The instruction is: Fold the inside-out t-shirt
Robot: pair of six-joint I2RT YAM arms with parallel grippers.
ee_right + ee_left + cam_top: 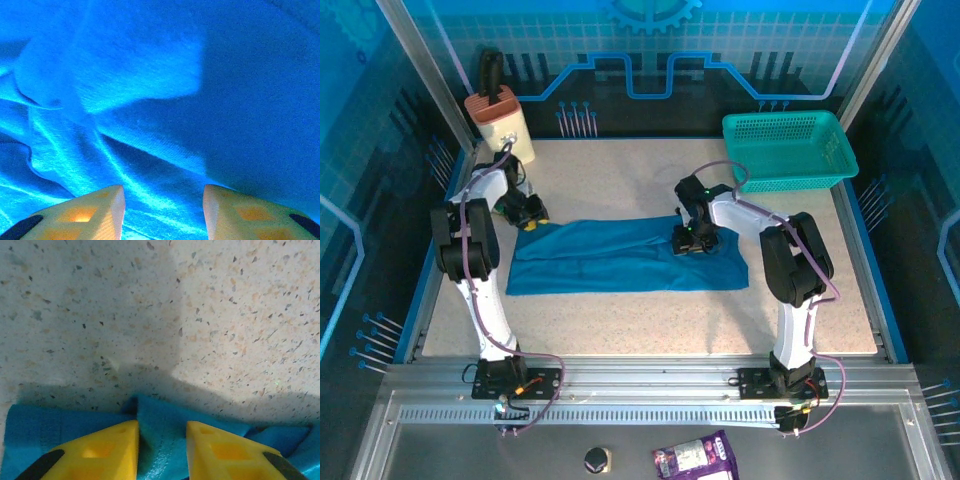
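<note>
Lying on the table (620,325): the inside-out t-shirt (620,258), spread as a wide blue band across the middle, wrinkled, long side running left to right.
Shirt's left end: reaches the left gripper (528,215), which sits at the far left corner of the cloth.
Left gripper, wrist view (162,452): yellow fingers (110,455) partly apart, low over the shirt's edge (165,422), bare speckled tabletop (200,315) beyond.
Left grip: a raised fold of blue cloth stands between the two fingers; I cannot tell whether they pinch it.
Right gripper (688,243): down on the shirt's right part, a little in from the far edge.
Right gripper, wrist view (162,215): fingers (250,215) standing apart, clamped on nothing, with creased cloth (150,100) below them.
Teal basket (785,150): far right corner of the table, well apart from the shirt.
</note>
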